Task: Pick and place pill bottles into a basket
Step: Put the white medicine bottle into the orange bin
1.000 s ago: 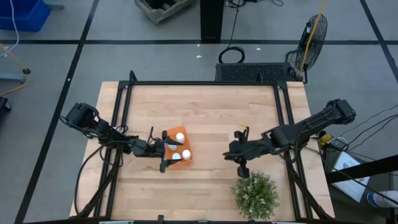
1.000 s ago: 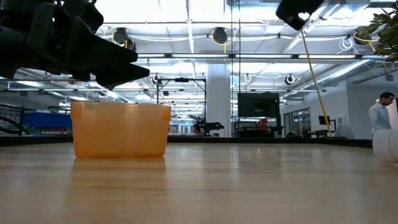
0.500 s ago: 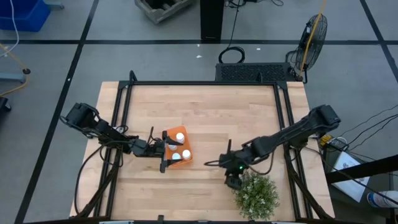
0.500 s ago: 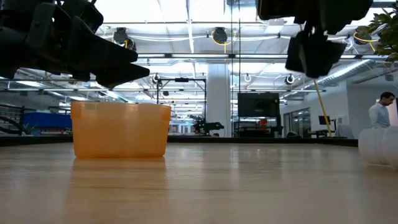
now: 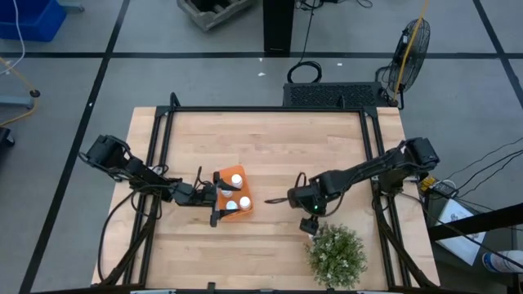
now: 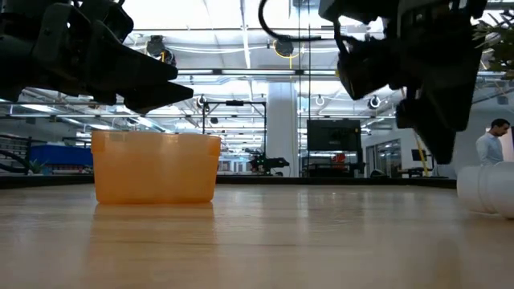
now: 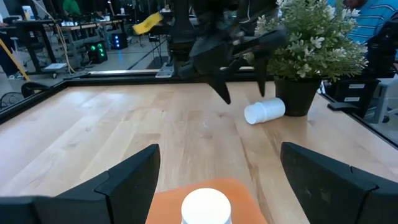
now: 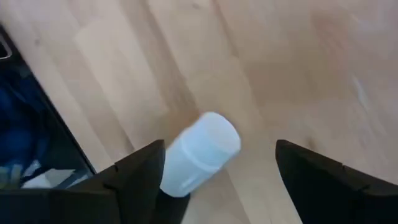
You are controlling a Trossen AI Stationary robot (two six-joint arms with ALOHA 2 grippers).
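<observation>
The orange basket (image 5: 237, 196) stands left of the table's middle with four white pill bottles (image 5: 236, 179) upright in it; one cap (image 7: 205, 205) shows in the left wrist view. My left gripper (image 5: 216, 198) hangs open at the basket's left side. Another pill bottle (image 8: 202, 152) lies on its side on the wood next to the plant pot (image 7: 298, 99). My right gripper (image 5: 309, 224) points down over it, open, with a finger on either side and a little above it (image 7: 264, 112).
A bushy green plant (image 5: 335, 255) in a dark pot stands at the near right, close to my right gripper. A black frame runs along the table's edges (image 5: 270, 109). Bare wood lies between basket and plant (image 5: 274, 220). A person stands in the room beyond (image 6: 490, 152).
My right gripper has swung from the middle right toward the near edge and come down over the lying bottle by the plant, its arm drawing in toward the table's left. In the low view that bottle has shifted a little toward the left.
</observation>
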